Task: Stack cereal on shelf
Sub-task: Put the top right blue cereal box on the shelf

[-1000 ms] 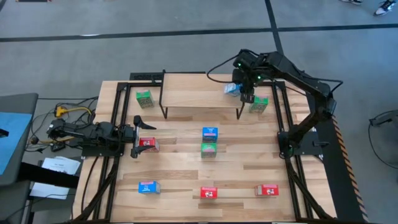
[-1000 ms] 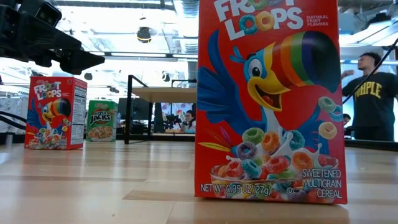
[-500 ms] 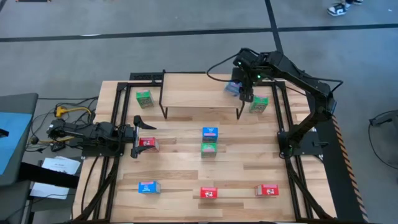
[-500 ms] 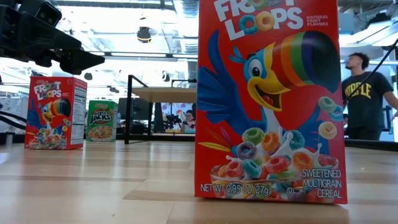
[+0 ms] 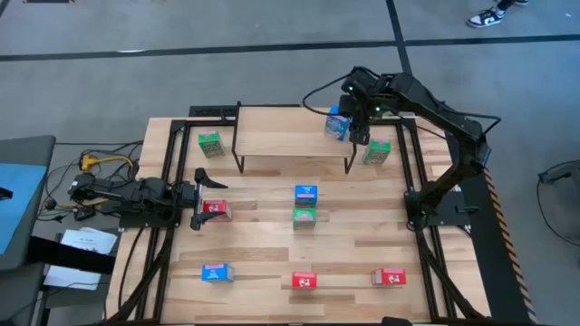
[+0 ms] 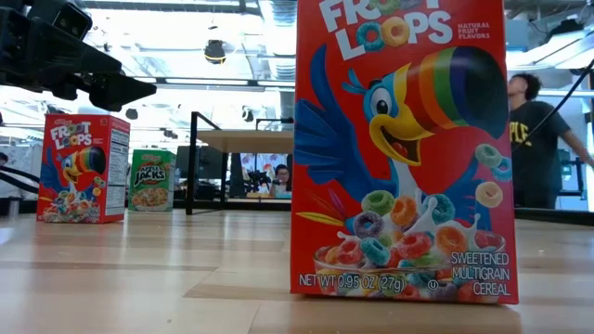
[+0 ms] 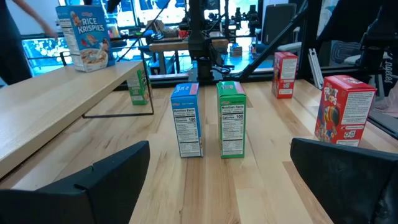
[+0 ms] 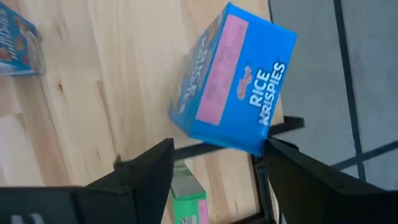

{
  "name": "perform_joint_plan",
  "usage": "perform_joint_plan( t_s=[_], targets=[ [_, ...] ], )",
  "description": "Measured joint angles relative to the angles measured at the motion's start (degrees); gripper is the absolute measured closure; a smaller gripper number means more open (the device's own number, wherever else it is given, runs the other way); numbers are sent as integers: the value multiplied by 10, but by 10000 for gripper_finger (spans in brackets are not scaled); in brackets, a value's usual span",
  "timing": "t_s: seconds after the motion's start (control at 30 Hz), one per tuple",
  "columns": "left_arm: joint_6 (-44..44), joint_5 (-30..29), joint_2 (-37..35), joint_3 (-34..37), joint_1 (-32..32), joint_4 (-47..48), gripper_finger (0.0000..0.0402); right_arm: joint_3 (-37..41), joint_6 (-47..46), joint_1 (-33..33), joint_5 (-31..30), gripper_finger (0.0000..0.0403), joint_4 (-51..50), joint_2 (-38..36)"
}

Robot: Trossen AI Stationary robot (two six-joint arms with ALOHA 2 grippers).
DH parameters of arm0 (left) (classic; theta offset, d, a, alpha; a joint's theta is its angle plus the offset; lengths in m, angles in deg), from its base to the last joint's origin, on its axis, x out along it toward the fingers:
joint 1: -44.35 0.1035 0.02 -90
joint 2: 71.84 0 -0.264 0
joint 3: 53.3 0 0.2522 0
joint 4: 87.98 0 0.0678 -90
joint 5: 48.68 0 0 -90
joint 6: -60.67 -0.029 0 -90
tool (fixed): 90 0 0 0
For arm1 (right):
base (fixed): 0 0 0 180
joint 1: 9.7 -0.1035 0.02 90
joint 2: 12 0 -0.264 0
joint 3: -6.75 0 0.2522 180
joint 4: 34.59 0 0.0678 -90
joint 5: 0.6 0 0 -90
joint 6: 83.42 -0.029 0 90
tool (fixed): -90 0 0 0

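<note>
High view: right tool [image 5: 357,129] over the shelf's [image 5: 290,132] right end, fingers parted close to a blue cereal box [image 5: 339,125] standing on the shelf, not gripping it. Left tool [image 5: 200,201] over the surface [image 5: 263,244], spread wide, empty, red box [image 5: 215,209] just beside it.

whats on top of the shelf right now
One blue Rice Krispies box stands at the right end of the shelf, with the right gripper, jaws open, just above it. The arm covers the shelf's far right corner.
</note>
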State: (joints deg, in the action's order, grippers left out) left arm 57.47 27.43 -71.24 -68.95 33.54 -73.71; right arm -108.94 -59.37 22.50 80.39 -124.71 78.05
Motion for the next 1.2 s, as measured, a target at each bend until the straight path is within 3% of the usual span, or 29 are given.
perform_joint_plan(
  t_s=[0.2, 0.37, 0.63, 0.97, 1.2],
  targets=[
    [0, 0, 0, 0, 0, 0, 22, 0, -4, 7, -2, 130, -4, -7],
    [0, 0, 0, 0, 0, 0, 22, 0, -72, 10, 1, 130, -41, -10],
    [0, 0, 0, 0, 0, 0, 22, 6, -178, -3, 80, 130, -38, -8],
    [0, 0, 0, 0, 0, 0, 22, 84, -248, -48, 124, 131, 7, -11],
    [0, 0, 0, 0, 0, 0, 22, 182, -286, -92, 127, 131, 113, -85]
  ],
)
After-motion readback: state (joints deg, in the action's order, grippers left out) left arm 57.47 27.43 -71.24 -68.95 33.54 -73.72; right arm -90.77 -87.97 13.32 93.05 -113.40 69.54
